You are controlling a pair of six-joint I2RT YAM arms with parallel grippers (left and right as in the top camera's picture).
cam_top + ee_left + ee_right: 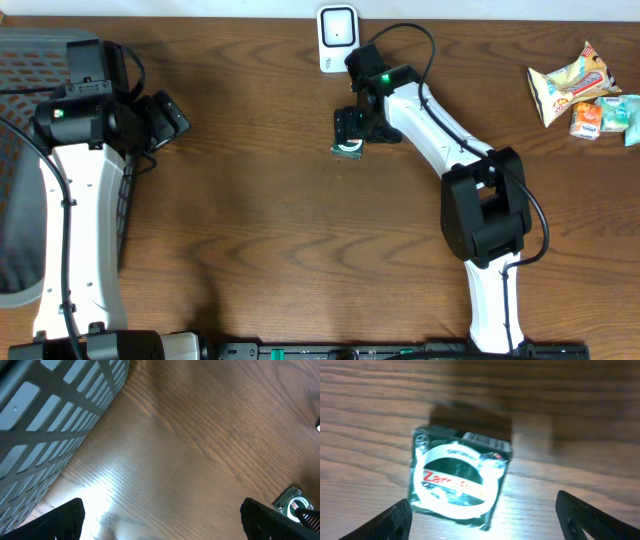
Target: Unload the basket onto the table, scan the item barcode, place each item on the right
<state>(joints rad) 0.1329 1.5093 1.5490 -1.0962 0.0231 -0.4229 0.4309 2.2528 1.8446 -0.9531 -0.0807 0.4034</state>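
The item is a small dark green packet [457, 480] with a white oval label and red lettering, lying flat on the wooden table [280, 230]. In the overhead view the packet [347, 149] lies just below my right gripper [352, 128]. In the right wrist view that gripper [485, 517] stands open above the table, its fingertips [387, 522] apart from the packet, nothing between them. The white barcode scanner [337, 38] stands at the table's far edge, beyond the right arm. My left gripper [162, 522] is open over bare wood; the packet [292, 504] shows at that view's right edge.
A grey mesh basket [25, 130] sits at the table's left edge, beside my left arm; its wall [50, 420] fills the left wrist view's upper left. Several snack packets [585, 90] lie at the far right.
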